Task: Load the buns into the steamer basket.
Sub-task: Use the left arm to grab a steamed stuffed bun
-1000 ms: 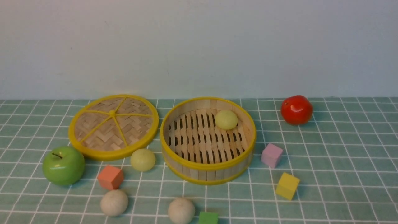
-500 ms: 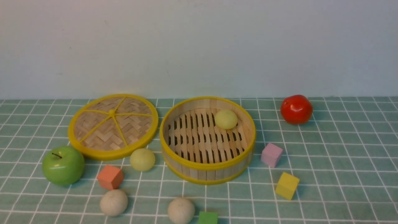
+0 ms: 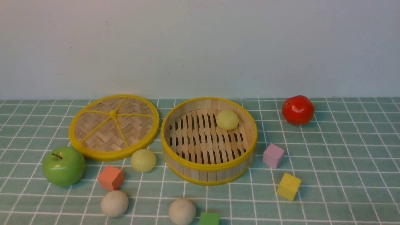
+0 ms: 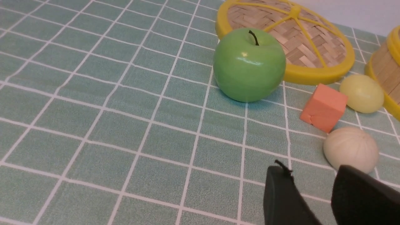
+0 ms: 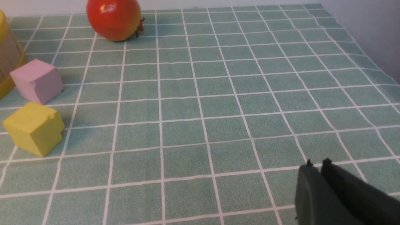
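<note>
The steamer basket (image 3: 203, 173) stands mid-table with one pale yellow-green bun (image 3: 227, 119) inside at its far right. A second yellow-green bun (image 3: 143, 160) lies on the cloth just left of the basket. Two cream buns (image 3: 114, 203) (image 3: 182, 211) lie near the front edge. Neither gripper shows in the front view. In the left wrist view my left gripper (image 4: 311, 170) is open and empty, with a cream bun (image 4: 350, 148) just beyond one finger and the yellow-green bun (image 4: 362, 93) further on. My right gripper (image 5: 318, 163) is shut and empty over bare cloth.
The flat lid (image 3: 113, 126) lies left of the basket, with a green apple (image 3: 63, 166) and an orange cube (image 3: 110, 177) in front of it. A pomegranate (image 3: 298, 110) sits at the back right. Pink (image 3: 273, 155), yellow (image 3: 288, 186) and green (image 3: 209, 218) cubes lie around the basket.
</note>
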You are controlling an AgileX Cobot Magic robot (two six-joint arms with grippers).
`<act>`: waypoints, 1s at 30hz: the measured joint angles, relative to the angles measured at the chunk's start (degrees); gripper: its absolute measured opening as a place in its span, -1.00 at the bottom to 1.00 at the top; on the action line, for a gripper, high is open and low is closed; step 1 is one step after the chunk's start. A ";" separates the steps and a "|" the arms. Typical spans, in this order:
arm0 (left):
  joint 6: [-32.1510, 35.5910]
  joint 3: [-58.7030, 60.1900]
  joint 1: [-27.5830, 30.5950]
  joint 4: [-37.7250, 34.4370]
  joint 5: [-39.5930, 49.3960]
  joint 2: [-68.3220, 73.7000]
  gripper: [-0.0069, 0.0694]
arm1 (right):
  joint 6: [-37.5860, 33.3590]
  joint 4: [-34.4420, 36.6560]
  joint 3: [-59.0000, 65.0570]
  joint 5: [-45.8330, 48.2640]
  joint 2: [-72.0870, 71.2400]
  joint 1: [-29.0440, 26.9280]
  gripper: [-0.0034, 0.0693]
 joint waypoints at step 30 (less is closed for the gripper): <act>-11.84 -1.29 0.00 -16.68 -37.47 0.00 -0.19 | 0.00 0.00 0.00 0.00 0.00 0.00 -0.67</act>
